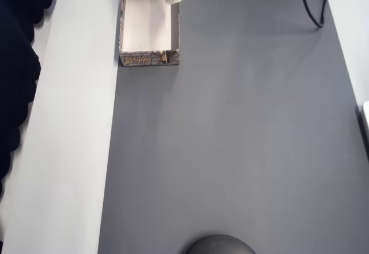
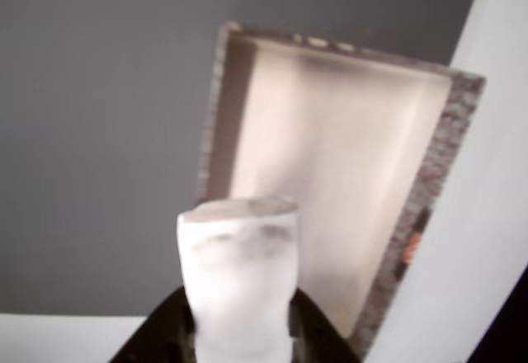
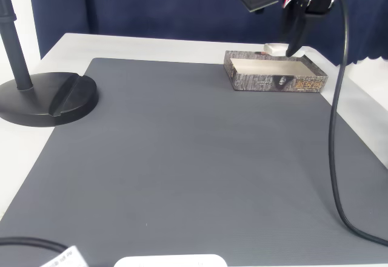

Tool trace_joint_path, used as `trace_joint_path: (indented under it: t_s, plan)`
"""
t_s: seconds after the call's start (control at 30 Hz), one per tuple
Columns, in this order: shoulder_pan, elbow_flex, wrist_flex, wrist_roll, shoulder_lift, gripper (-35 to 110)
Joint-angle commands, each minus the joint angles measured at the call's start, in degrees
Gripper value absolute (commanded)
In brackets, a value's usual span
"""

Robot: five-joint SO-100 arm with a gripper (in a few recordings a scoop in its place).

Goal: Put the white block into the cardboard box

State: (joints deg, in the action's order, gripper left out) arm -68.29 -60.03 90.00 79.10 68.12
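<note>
Overhead, smooth rounded white block [image 2: 238, 276] in claw [image 2: 239, 330] above patterned cardboard box [image 2: 429, 190].

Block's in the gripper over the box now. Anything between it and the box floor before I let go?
Nothing visible. In the wrist view the gripper holds the block above the box, whose pale floor looks bare.

Reddish print marks the cardboard box [image 3: 276, 80] outer wall, but none is legible
</note>
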Motion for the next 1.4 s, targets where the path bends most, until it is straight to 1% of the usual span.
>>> trace_joint_path:
  t_s: [0.0, 0.3, 0.63, 0.87, 1.37]
  plan:
    - [-1.41, 3.87, -5.01, 3.87, 0.09, 0]
    - [-3.78, 5.27, -7.65, 5.36, -1.49, 0]
    - [-3.96, 4.92, -9.67, 4.83, -4.22, 0]
    - [-3.6, 4.48, -12.92, 5.19, -5.54, 0]
    - [-3.25, -0.62, -15.38, 4.66, -5.98, 1]
